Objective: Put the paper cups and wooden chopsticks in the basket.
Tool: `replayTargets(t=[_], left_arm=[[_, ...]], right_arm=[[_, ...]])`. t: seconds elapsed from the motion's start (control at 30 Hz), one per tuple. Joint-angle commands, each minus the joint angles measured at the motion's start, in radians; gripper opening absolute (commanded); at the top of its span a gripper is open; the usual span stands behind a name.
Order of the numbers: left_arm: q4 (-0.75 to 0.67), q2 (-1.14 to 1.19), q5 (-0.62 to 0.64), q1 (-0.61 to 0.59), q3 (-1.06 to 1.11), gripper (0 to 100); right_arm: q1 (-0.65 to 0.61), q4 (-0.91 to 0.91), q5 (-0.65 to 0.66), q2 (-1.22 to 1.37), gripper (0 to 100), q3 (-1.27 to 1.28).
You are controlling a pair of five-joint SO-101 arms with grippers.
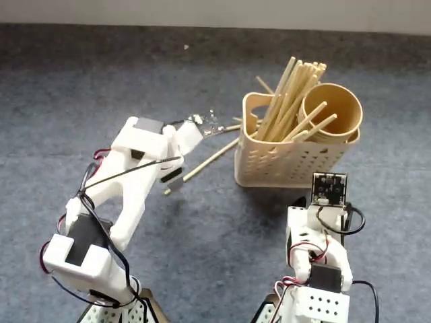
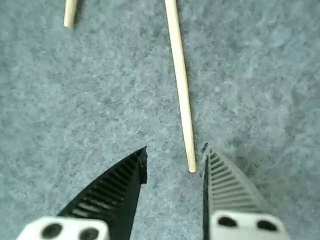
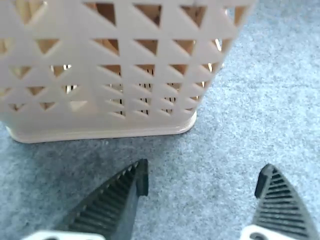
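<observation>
A grey carpeted table surface (image 1: pixel 202 235) lies under everything. On it, at about 2 o'clock from the middle of the high view, stands a cream plastic basket with triangular cut-outs in its walls (image 1: pixel 289 165).

The white left arm (image 1: pixel 128 188) stretches from 7 o'clock up toward the basket's 9 o'clock side. The white right arm (image 1: pixel 316 262) sits at 5 o'clock, its wrist facing the basket's 6 o'clock wall.

A tan paper cup (image 1: pixel 333 108) stands upright inside the basket at its 3 o'clock end, and a few sticks cross its mouth. A bundle of pale wooden chopsticks (image 1: pixel 289 94) fills the 9 o'clock half, leaning out toward 1 o'clock.

One loose wooden chopstick (image 1: pixel 212 160) lies flat on the carpet at the basket's 9 o'clock, running from 2 o'clock down to 8 o'clock. The left gripper (image 2: pixel 174 150) is spread apart, with that stick's near end lying between its fingertips, closer to the grey one and touching neither. The end of a second loose stick (image 2: pixel 70 12) lies well apart from it.

The right gripper (image 3: pixel 204 170) is spread wide over bare carpet, holding nothing, just short of the basket wall.
</observation>
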Motion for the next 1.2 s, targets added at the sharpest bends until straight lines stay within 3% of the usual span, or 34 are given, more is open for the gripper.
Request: replayTargets(t=[0.0,0.17,0.43,0.63,0.77,1.17], left_arm=[[-0.052,-0.004,-0.009,-0.001,0.005,18],[-0.061,-0.002,-0.009,-0.002,0.028,19],[-0.204,0.122,-0.005,-0.001,0.065,19],[-0.051,0.283,-0.008,-0.002,-0.139,17],[0.000,0.332,-0.009,0.002,-0.209,0],[0.189,0.185,0.054,-0.107,-0.456,0]], right_arm=[[0.002,-0.022,0.017,0.002,33.6,0.019],[0.002,-0.022,0.018,0.002,33.6,0.019],[0.002,-0.022,0.018,0.002,33.6,0.019],[0.001,-0.021,0.018,0.002,33.6,0.019],[-0.002,-0.021,0.018,0.002,33.6,0.019],[-0.002,-0.021,0.017,0.002,33.6,0.019]])
